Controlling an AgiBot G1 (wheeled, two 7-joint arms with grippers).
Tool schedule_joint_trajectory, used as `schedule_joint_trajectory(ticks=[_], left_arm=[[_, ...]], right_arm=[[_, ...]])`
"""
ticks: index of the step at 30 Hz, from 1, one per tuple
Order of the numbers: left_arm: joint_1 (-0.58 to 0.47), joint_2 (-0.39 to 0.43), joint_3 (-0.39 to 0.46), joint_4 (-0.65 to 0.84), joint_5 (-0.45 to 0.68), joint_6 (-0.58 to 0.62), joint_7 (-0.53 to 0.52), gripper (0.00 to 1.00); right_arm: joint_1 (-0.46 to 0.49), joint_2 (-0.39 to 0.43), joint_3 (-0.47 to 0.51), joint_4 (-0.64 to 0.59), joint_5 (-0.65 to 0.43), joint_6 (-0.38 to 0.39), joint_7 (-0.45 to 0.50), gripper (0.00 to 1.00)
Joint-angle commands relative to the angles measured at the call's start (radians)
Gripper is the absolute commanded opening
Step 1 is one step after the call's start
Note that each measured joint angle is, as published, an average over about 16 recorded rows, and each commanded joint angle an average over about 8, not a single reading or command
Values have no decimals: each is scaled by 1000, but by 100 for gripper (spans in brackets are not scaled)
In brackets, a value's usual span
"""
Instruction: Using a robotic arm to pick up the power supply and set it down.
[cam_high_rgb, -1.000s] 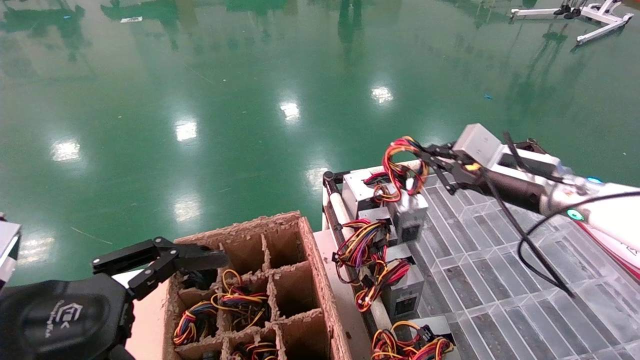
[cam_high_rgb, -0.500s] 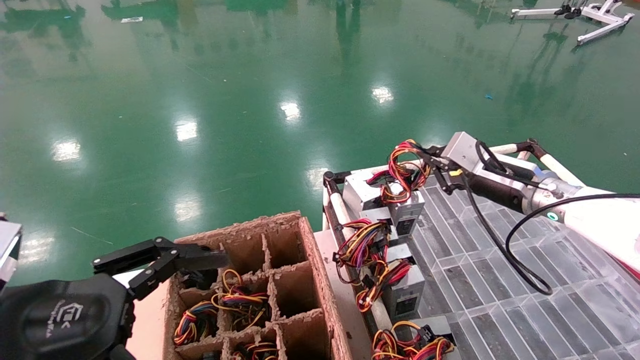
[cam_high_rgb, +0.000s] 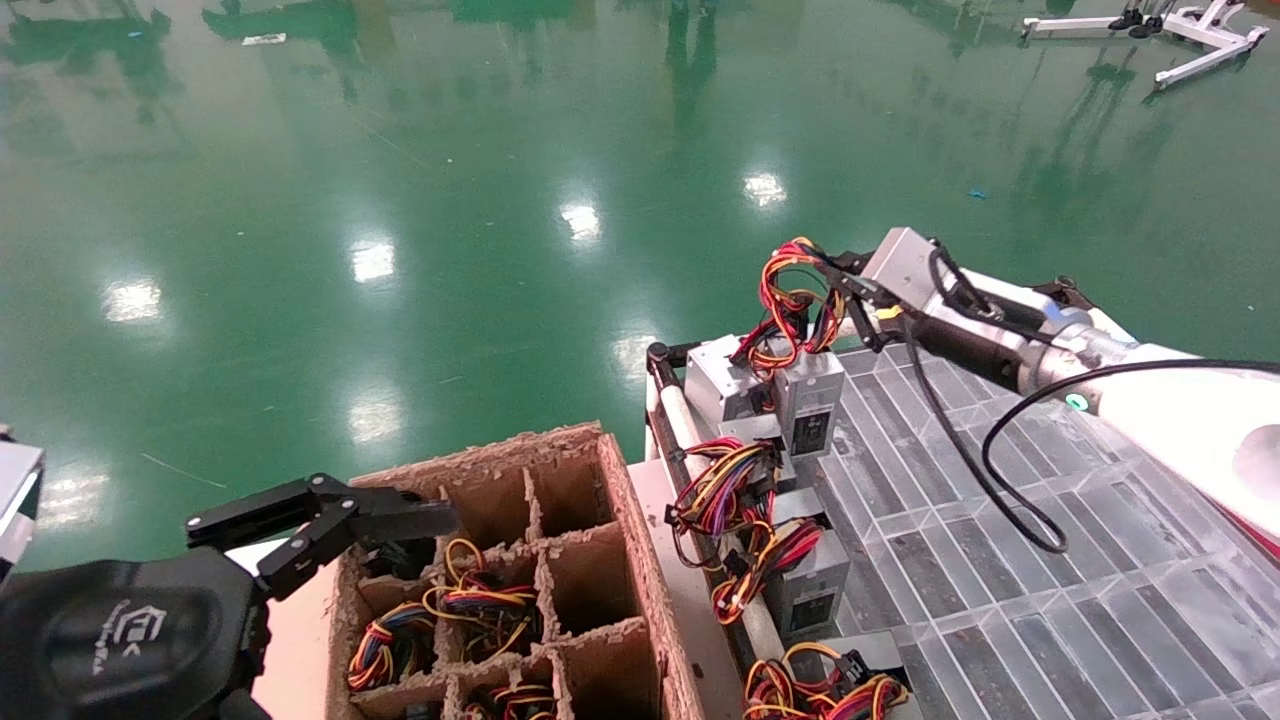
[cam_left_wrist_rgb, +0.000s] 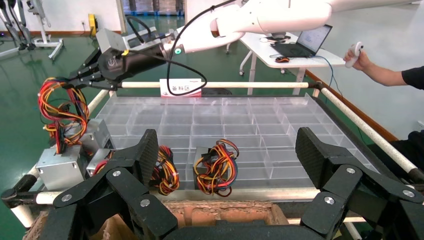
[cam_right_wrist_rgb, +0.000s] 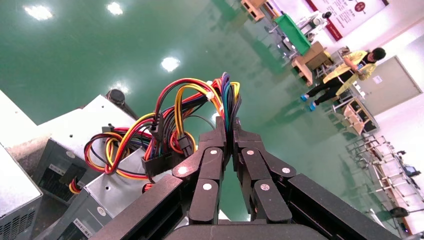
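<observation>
The power supply (cam_high_rgb: 808, 400) is a silver-grey box with a dark socket end, upright at the far left corner of the clear compartment tray (cam_high_rgb: 1000, 560). Its red, yellow, orange and black wire bundle (cam_high_rgb: 795, 300) loops up above it. My right gripper (cam_high_rgb: 838, 290) is shut on the top of that loop; the right wrist view shows the wires (cam_right_wrist_rgb: 190, 100) pinched between the right gripper's (cam_right_wrist_rgb: 229, 127) fingers, with the box (cam_right_wrist_rgb: 107, 192) below. I cannot tell whether the box's base touches the tray. My left gripper (cam_high_rgb: 420, 535) stays open and empty over the cardboard box (cam_high_rgb: 610, 480); the left wrist view shows the left gripper (cam_left_wrist_rgb: 230, 150) wide apart.
A second silver box (cam_high_rgb: 720, 385) stands right beside the held one. More power supplies with wire bundles (cam_high_rgb: 725, 485) (cam_high_rgb: 810, 590) line the tray's left edge. The cardboard box's cells hold several wire bundles (cam_high_rgb: 470, 600). A person's arm (cam_left_wrist_rgb: 385, 75) and a laptop table stand beyond the tray.
My right gripper has moved away from me and slightly left, toward the tray's far corner, still holding the bundle. The power supply moved with it and now stands closer beside the neighbouring box. The left arm is unchanged.
</observation>
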Motion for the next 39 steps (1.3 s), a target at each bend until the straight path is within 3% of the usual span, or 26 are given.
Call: schedule_joint_trajectory(ticks=[1,4,6,12,14,28,39], left_arm=[[0,0,0,0,0,0,0,100],[0,0,0,0,0,0,0,100],[0,0,0,0,0,0,0,100],[0,0,0,0,0,0,0,100],[0,0,0,0,0,0,0,100],[0,0,0,0,0,0,0,100],[0,0,0,1,0,0,0,100]], right_arm=[[-4,-5,1,-3,1,6,-11,0],[-14,-8,0,-9,-1,18,-20,0],[-20,-9,-1,-12,-2,25,-24,7],[-29,-10,0,-18,1,37,-26,81],[-31,-10,1,-19,2,39,-27,99],[-11,-10,-14,-22,-20,26,-1,100],[144,-41,-132,-124,-198,-66,258,100]])
